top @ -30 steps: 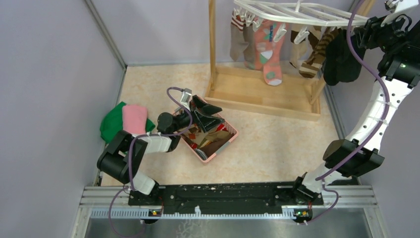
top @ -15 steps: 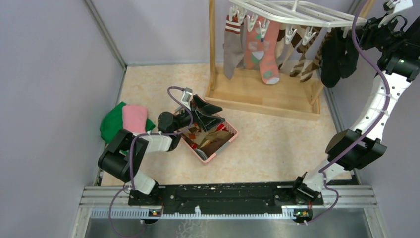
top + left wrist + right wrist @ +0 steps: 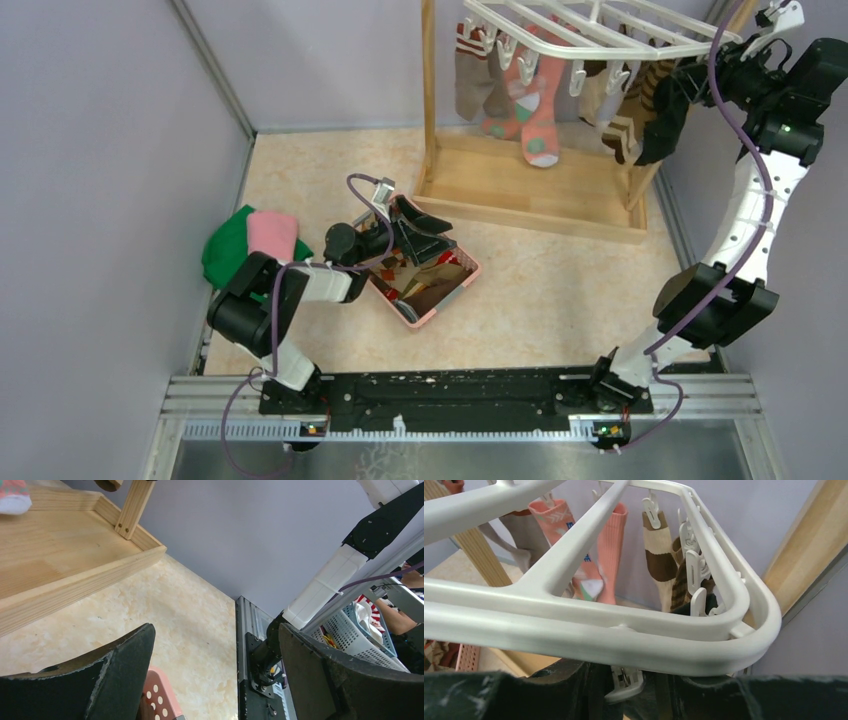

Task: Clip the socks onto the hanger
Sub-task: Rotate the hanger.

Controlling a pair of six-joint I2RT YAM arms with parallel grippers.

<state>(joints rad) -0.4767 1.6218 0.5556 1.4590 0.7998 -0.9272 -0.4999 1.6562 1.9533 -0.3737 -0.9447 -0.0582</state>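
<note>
Beige tabletop, lilac walls; clipping in hand at right corner of hanger (image 3: 624,640); right claw (image 3: 692,82) part-closed round a clip (image 3: 624,682), grip impossible to tell; black sock (image 3: 655,135) dangling beside; left claw (image 3: 445,232) wide open over basket (image 3: 447,298); next, by judgement: lowering into basket for 1 more sock.

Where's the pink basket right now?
Top view: the pink perforated plastic basket sits left of centre, beneath the left gripper, just in front of the wooden stand's base.

White arm links (image 3: 752,205) with black joints (image 3: 715,300); purple cables (image 3: 271,335) alongside; left gripper (image 3: 216,635) fingers (image 3: 325,675) matte black, scuffed.
</note>
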